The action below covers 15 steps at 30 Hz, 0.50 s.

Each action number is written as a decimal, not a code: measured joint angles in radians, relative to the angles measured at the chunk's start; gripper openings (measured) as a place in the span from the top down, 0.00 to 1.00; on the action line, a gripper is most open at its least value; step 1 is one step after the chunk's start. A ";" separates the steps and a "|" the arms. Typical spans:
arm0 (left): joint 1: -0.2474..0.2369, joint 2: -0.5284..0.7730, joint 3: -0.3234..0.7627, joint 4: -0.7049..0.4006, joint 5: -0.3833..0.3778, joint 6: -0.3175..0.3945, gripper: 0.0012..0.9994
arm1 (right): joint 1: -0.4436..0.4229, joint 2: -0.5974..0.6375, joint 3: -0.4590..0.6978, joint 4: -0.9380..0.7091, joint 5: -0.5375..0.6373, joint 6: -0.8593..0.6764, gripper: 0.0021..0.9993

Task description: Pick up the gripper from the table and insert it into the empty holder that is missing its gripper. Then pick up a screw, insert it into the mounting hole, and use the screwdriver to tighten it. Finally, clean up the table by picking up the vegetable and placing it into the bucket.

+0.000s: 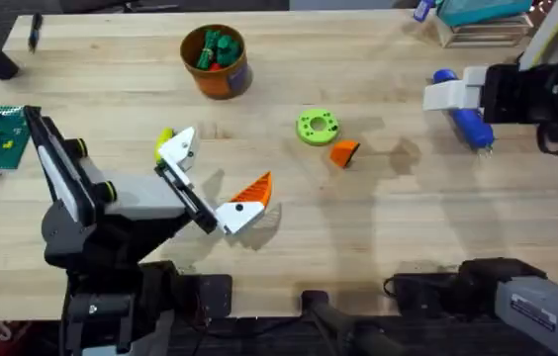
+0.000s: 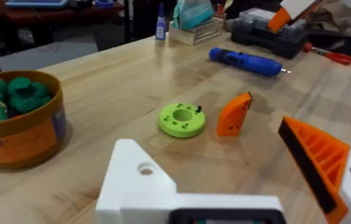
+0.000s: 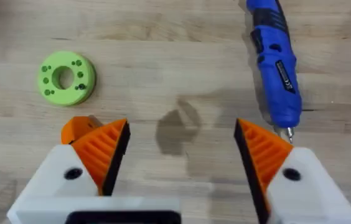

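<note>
Nearest, at lower left of the desk (image 1: 378, 247): left tool (image 1: 208, 183), wide open, nothing held, one finger a bare white holder (image 2: 139, 180), the other with orange pad. Just behind it, yellow vegetable (image 1: 165, 135). Further, mid-desk: orange gripper (image 1: 344, 152) lying just beside lime-green disc (image 1: 317, 126). At right: right tool (image 3: 182, 155) hovering, open wide and empty, beside blue screwdriver (image 3: 276, 62). Farthest: orange bucket (image 1: 217, 61) with green and red toy pieces inside.

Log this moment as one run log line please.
orange fingertip: on table beside green disc | left gripper: open, one pad missing | right gripper: open, empty | screwdriver: on table
</note>
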 joint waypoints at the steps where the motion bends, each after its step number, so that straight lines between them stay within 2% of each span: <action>1: 0.000 0.000 0.000 -0.001 0.006 -0.007 0.01 | 0.000 0.000 0.000 0.000 0.000 0.000 0.01; 15: 0.000 0.000 0.000 -0.005 0.042 -0.033 0.01 | 0.000 0.000 0.000 0.000 0.000 0.000 0.01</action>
